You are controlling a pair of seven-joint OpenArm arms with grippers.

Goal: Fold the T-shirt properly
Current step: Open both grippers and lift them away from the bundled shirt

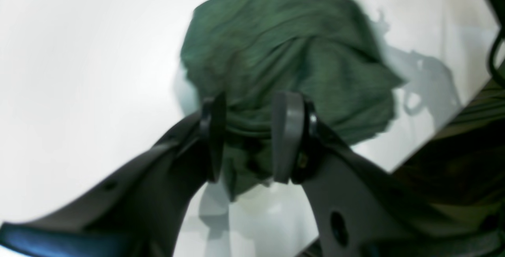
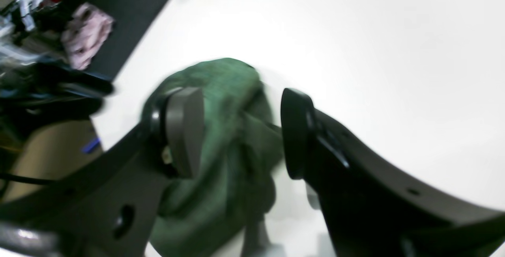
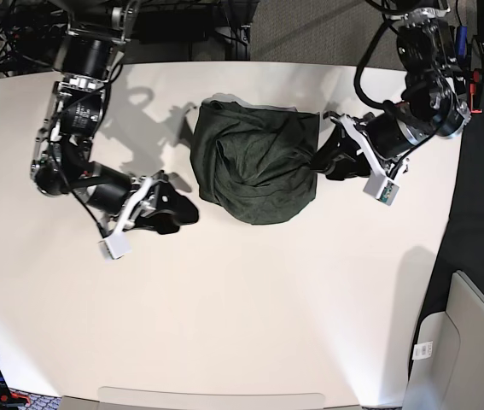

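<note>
The T-shirt [image 3: 254, 162] is a dark green heathered bundle, crumpled into a rounded heap on the white table [image 3: 242, 325] at the back middle. My left gripper [image 3: 325, 161] is at the heap's right edge. In the left wrist view its fingers [image 1: 288, 138] stand apart, open, with a bunch of the T-shirt [image 1: 284, 44] lying between them. My right gripper [image 3: 182, 207] is well above the table just off the heap's left front edge. In the right wrist view it [image 2: 240, 127] is wide open, and the T-shirt [image 2: 221, 87] shows beyond and under its fingers [image 2: 183, 131].
The table's right edge drops to dark floor, where a grey box [image 3: 472, 342] stands at the front right. Cables and both arm bases crowd the back edge. Off the table on the left arm's side lie a pink cloth [image 2: 85, 36] and other clutter.
</note>
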